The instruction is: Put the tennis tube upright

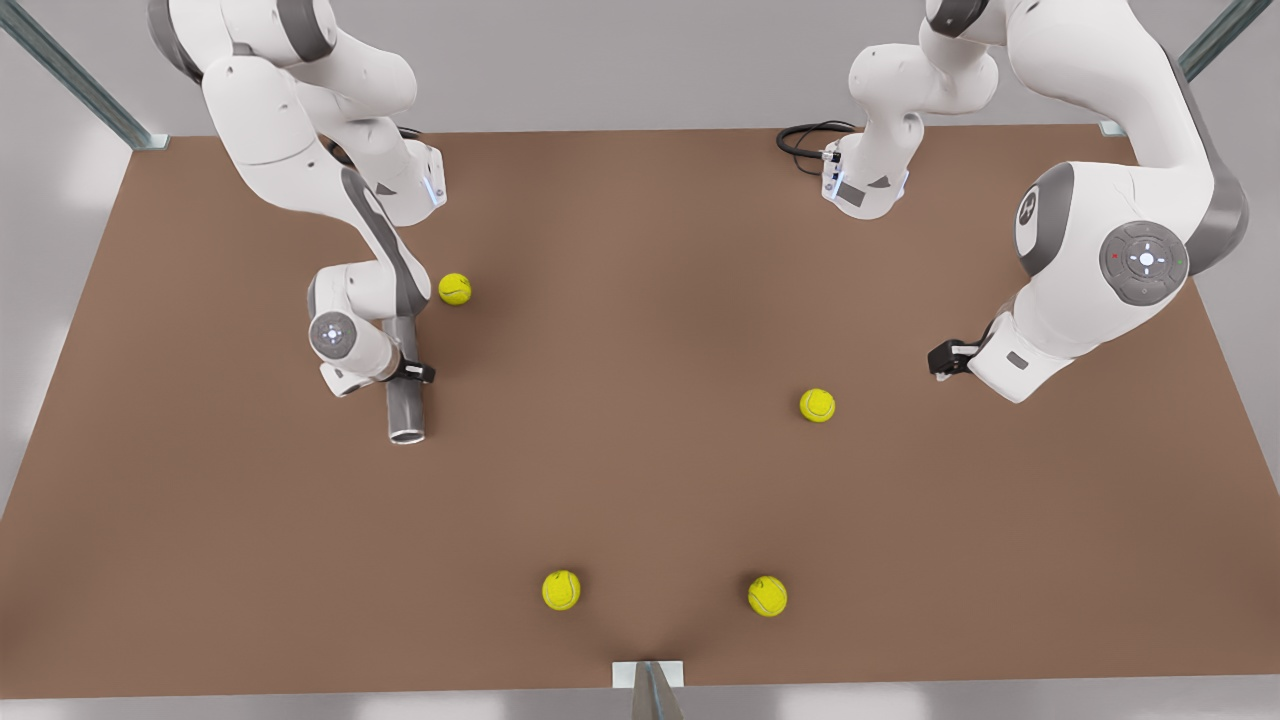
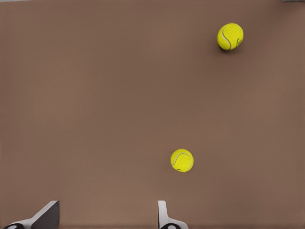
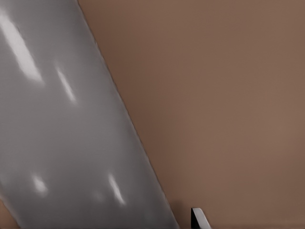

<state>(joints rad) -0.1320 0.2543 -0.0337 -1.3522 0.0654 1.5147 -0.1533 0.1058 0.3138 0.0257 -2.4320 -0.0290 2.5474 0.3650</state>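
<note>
Grasp step: my right gripper [image 1: 412, 372], left of front view, straddles lying tennis tube [image 1: 405, 400]; closure unclear. Left gripper [image 1: 940, 358] waits open, right side. Next: clamp, tip upright.

One tennis tube [image 1: 405, 400], four tennis balls [image 1: 454, 289], two arms [image 1: 300, 150].

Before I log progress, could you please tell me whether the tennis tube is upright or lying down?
Lying down: the tennis tube rests lengthwise on the table, open rim sideways, at the right tool.
</note>
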